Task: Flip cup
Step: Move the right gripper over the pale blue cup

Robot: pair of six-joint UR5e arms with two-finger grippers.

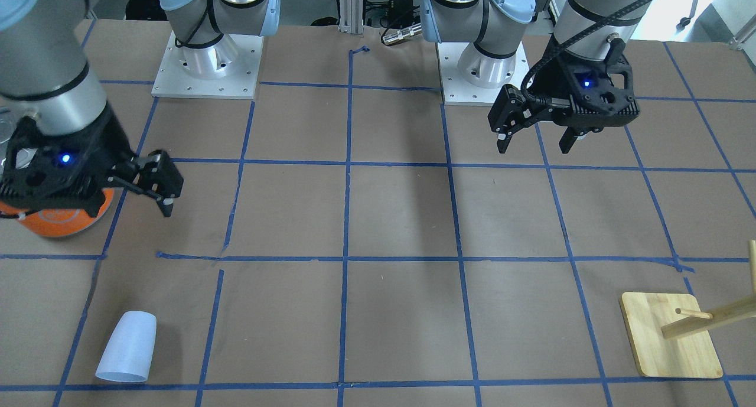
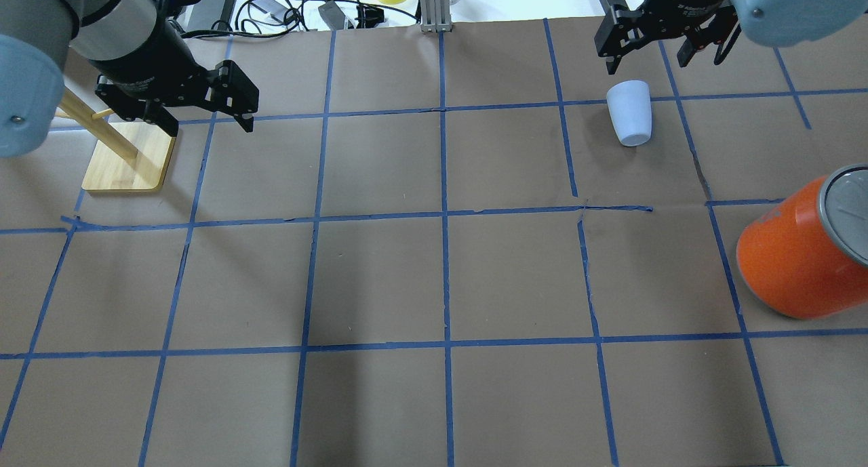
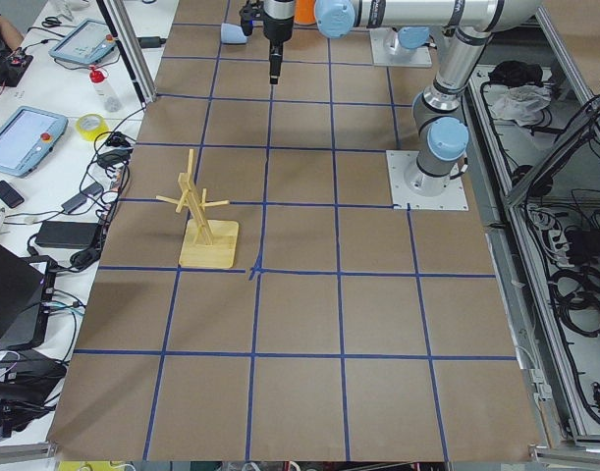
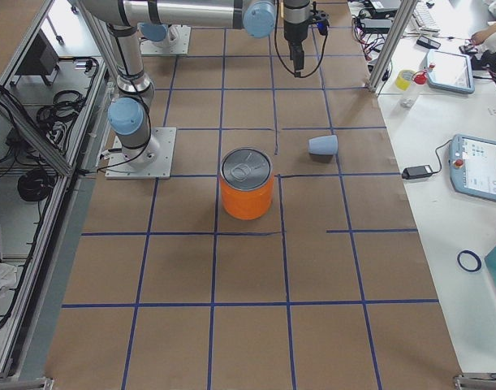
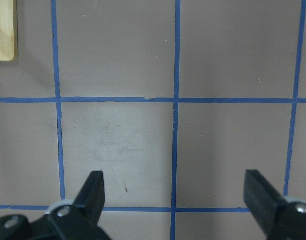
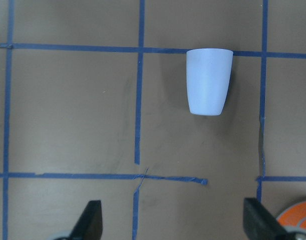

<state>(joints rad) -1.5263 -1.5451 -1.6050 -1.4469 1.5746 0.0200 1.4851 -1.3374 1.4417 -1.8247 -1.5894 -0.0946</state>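
Note:
The cup is a small pale blue-white tumbler. It lies on its side on the brown table, with its wide rim pointing away from the robot. It also shows in the front view, the right side view and the right wrist view. My right gripper hangs open and empty above the table, just short of the cup, and touches nothing; its fingers frame bare paper below the cup. My left gripper is open and empty on the far side of the table, its fingers over bare table.
A large orange can with a silver top stands on the robot's right side, nearer the robot than the cup. A wooden peg stand on a square base stands beside the left gripper. Blue tape lines grid the table. Cables lie past the far edge.

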